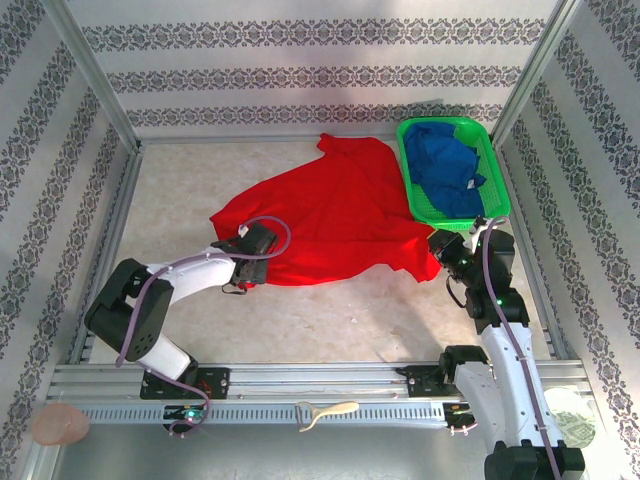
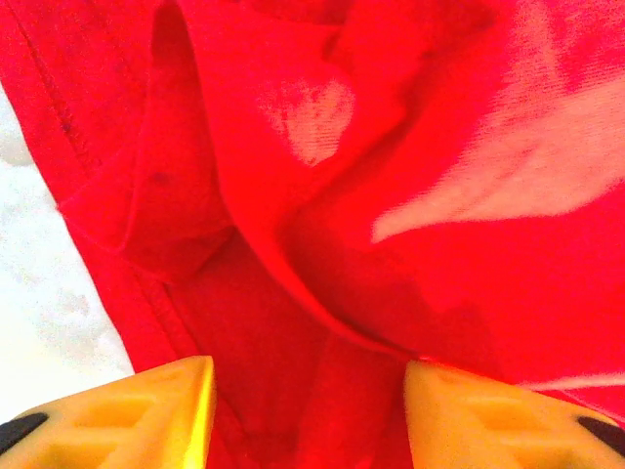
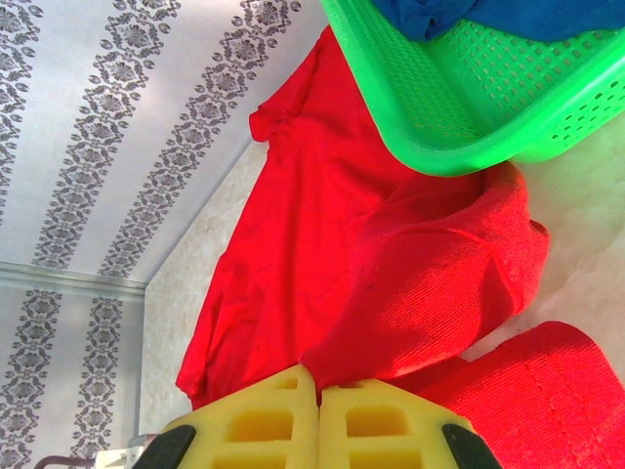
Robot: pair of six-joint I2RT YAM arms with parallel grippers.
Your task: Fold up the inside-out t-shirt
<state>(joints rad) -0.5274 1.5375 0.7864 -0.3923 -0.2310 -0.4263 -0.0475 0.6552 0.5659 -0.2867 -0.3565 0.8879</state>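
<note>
**Shirt lies between both grippers, bulk on the far side**

The t-shirt [image 1: 340, 215] lies rumpled in the middle of the desk [image 1: 330, 320], not flat. We read its widest spread as left to right, with one peak of cloth reaching toward the far wall. Its right part touches the green basket [image 1: 405, 180], which holds a blue garment [image 1: 445, 165].

The near edge of the shirt runs roughly from one arm to the other. The left gripper [image 2: 305, 391] is at the near-left end of that edge. In the left wrist view its yellow fingers [image 2: 146, 410] stand well apart. Red folds and a seam lie in the gap, and we see nothing pinched there.

The right gripper [image 3: 317, 383] is at the near-right corner, just beside the basket. Its pads are pressed together, and red cloth comes out right at the tips. We judge that it is clamped on that corner, though the pinch line itself is hidden.

So each arm is nearest its own end of the near edge, and almost all the cloth lies beyond them. Our guess is that the next move depends on the left side getting a grip to match the right one. After that the edge can be pulled taut or carried away from the bases. There is a risk that the left fingers take several layers, because the cloth there is bunched.
</note>
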